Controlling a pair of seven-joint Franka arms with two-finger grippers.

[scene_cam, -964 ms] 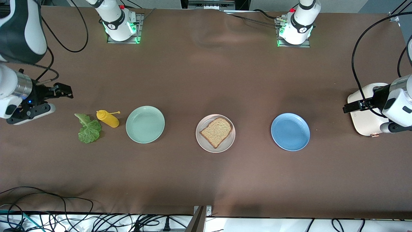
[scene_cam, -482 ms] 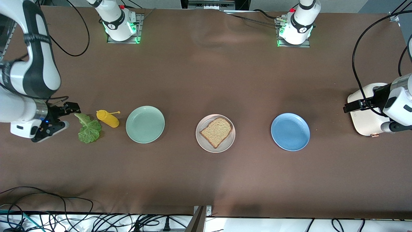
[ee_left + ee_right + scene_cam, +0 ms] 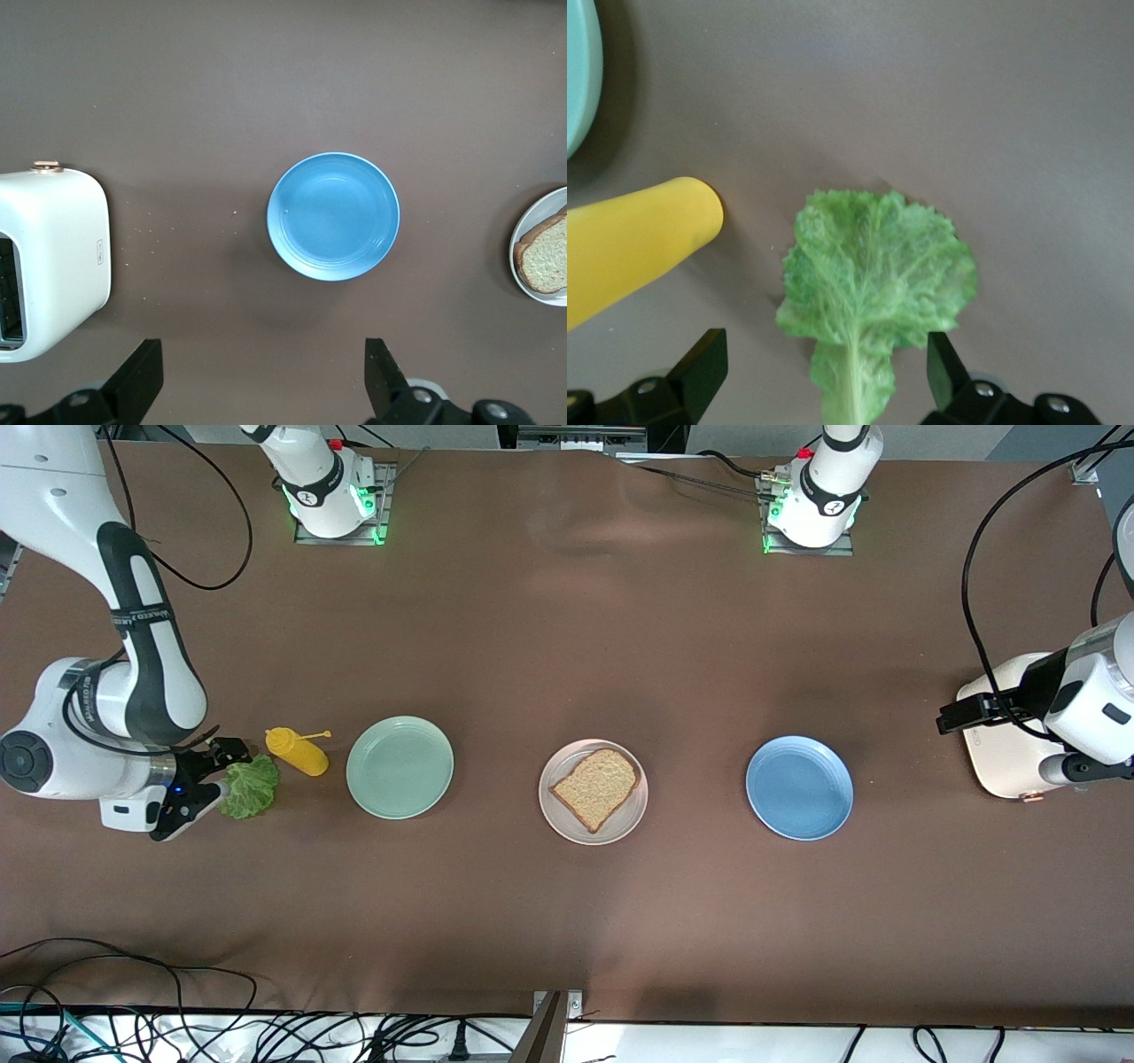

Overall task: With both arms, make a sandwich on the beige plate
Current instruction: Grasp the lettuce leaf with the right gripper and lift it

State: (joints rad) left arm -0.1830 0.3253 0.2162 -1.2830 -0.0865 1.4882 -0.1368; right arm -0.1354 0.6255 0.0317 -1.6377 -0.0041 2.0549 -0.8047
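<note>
In the front view, one coarse brown bread slice (image 3: 595, 787) is seen on the round beige plate (image 3: 555, 811), while the right gripper (image 3: 202, 778) is held spread over the ruffled lettuce (image 3: 251, 786) beside the yellow bottle (image 3: 297, 750). In the left wrist view, the left gripper (image 3: 262, 376) is shown spread above bare cloth near the glossy blue plate (image 3: 333, 215) and white toaster (image 3: 55, 257), waiting. In the right wrist view, the thin, limp leaf (image 3: 873, 274) is framed between open fingers (image 3: 700, 367); it could be torn or missed, lying so flat.

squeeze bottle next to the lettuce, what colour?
Yellow: the plastic squeeze bottle lying beside the ruffled green lettuce leaf. Front view shows it best.
</note>
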